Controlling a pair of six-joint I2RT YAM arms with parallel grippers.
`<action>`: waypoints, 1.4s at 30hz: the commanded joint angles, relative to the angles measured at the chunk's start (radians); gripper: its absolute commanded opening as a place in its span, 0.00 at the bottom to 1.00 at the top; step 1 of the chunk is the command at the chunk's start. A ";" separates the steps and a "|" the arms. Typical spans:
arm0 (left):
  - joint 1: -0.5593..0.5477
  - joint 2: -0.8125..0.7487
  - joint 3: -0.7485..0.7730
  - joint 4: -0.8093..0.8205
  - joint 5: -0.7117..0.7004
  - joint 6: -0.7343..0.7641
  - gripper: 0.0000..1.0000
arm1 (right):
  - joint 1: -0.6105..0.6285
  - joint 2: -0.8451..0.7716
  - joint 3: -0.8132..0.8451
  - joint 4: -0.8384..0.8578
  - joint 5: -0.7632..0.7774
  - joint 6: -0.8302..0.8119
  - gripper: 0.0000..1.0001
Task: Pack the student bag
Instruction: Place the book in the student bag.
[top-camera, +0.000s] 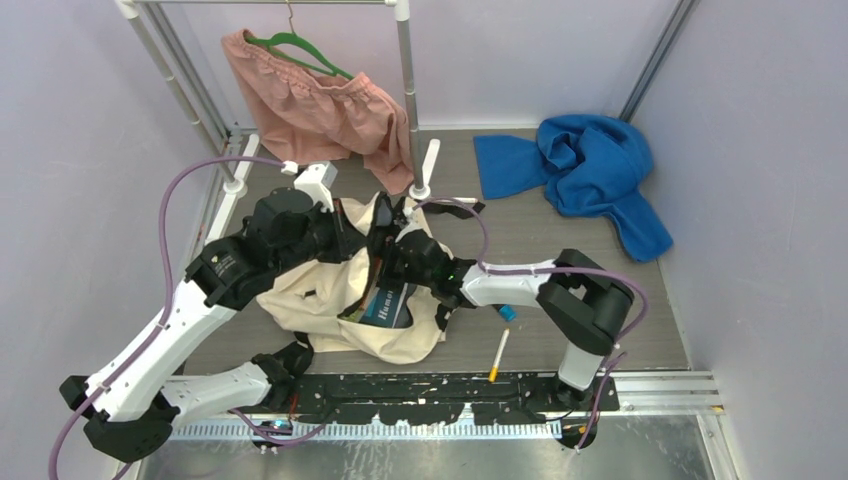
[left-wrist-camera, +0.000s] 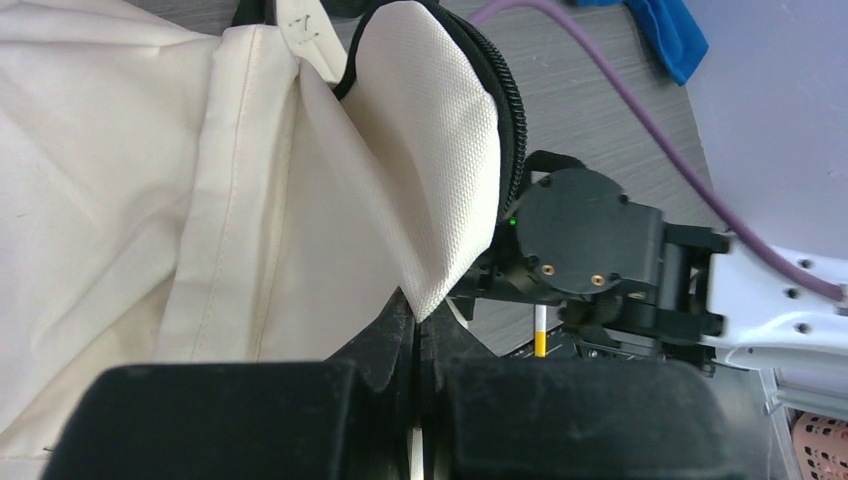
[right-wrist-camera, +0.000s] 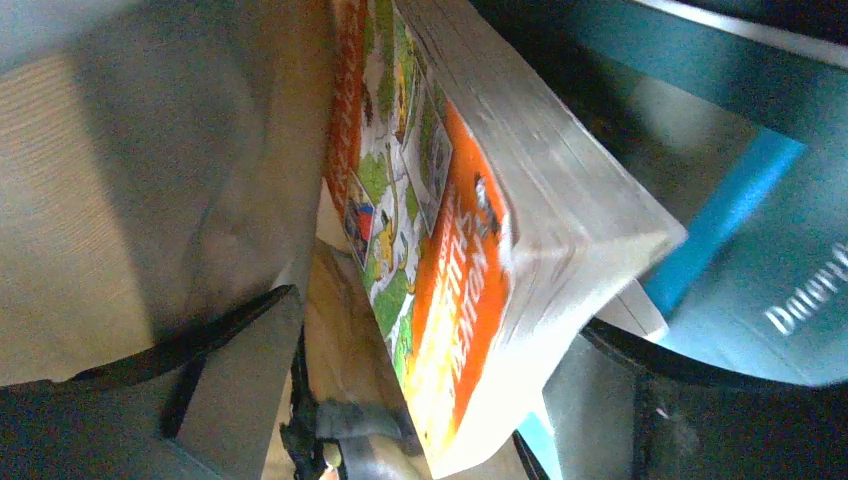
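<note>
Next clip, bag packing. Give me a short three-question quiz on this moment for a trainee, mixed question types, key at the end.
1. True or false: the left gripper is shut on a fold of the student bag.
2. Where does the blue cloth lie? A) inside the bag B) at the far right of the table C) under the bag
3. Fill in: the open jaws of the right gripper straddle an orange-covered ____ inside the bag.

Key: 1 true; 2 B; 3 book.
</note>
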 joint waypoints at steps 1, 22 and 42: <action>0.012 -0.042 0.021 0.128 -0.023 -0.021 0.00 | 0.005 -0.129 0.057 -0.310 0.104 -0.099 0.93; 0.074 -0.016 -0.061 0.111 0.025 -0.016 0.00 | 0.014 -0.587 -0.027 -0.888 0.395 -0.182 1.00; 0.090 0.121 -0.129 0.288 0.484 -0.022 0.00 | -0.354 -0.938 -0.090 -1.248 0.466 -0.282 1.00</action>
